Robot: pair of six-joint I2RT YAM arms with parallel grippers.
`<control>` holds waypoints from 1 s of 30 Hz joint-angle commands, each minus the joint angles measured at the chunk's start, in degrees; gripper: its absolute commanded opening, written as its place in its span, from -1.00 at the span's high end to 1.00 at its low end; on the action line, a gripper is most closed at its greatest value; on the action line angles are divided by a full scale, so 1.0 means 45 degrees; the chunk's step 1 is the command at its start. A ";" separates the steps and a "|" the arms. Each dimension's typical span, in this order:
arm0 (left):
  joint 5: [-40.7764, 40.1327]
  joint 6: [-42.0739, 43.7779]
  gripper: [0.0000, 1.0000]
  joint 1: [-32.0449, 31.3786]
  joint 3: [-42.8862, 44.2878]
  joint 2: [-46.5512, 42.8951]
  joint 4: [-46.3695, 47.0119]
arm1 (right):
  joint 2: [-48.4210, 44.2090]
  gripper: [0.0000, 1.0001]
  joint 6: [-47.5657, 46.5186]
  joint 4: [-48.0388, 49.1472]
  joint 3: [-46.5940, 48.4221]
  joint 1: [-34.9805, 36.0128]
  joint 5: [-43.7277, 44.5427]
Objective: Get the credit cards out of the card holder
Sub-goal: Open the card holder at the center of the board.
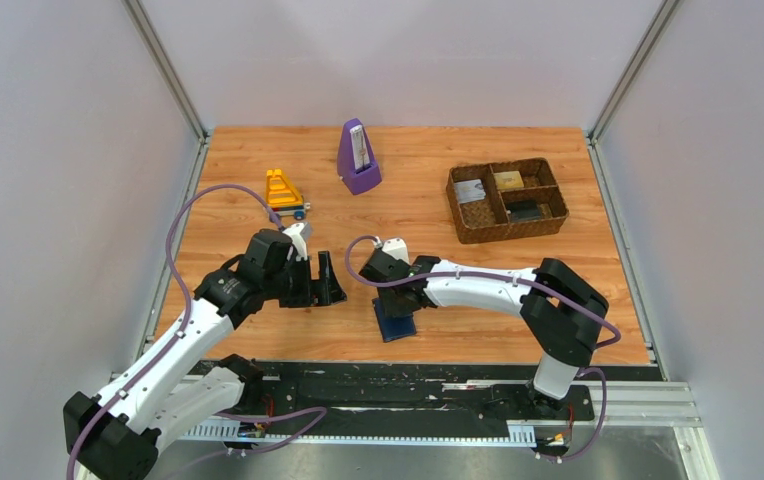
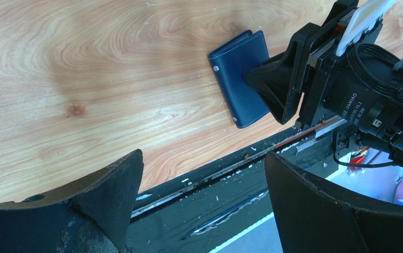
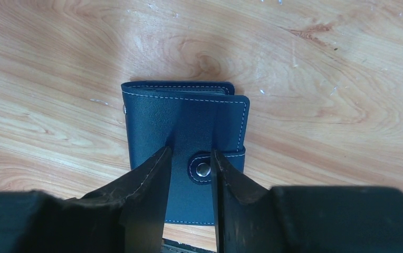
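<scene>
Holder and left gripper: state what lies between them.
Only bare tabletop lies between the left gripper and the holder, as the top view shows.

You can read one word clearly: "DAMIAO", printed in white on the black wrist motor housing (image 2: 365,97) in the left wrist view. Smaller print runs beside it (something like "V1.1"; the rest is blurred). The whitish printed card (image 1: 471,190) in the woven basket (image 1: 503,234) is too small for you to read.
</scene>
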 commanded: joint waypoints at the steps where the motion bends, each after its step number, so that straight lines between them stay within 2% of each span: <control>1: -0.0049 -0.0103 -0.86 0.0037 0.0062 -0.0132 0.0347 | 0.0037 0.30 0.0250 -0.0582 -0.0405 0.0057 0.0302; 11: -0.0028 -0.0077 -0.86 0.0036 0.0154 0.0017 0.0367 | -0.1106 0.19 0.0019 -0.0992 -0.0170 0.0079 0.0196; 23: 0.0104 -0.0165 -0.85 0.0036 -0.0060 0.0012 0.0501 | -0.0430 0.19 -0.0089 -0.0279 -0.0619 0.0098 -0.0101; 27: 0.0305 -0.0273 -0.83 0.0036 -0.0242 0.0088 0.0670 | -0.0132 0.24 -0.0070 -0.0168 -0.0808 0.0118 -0.0031; 30: 0.0427 -0.0332 -0.82 0.0036 -0.0412 0.0152 0.0843 | -0.0061 0.36 -0.0086 -0.0065 -0.0905 0.0118 -0.0052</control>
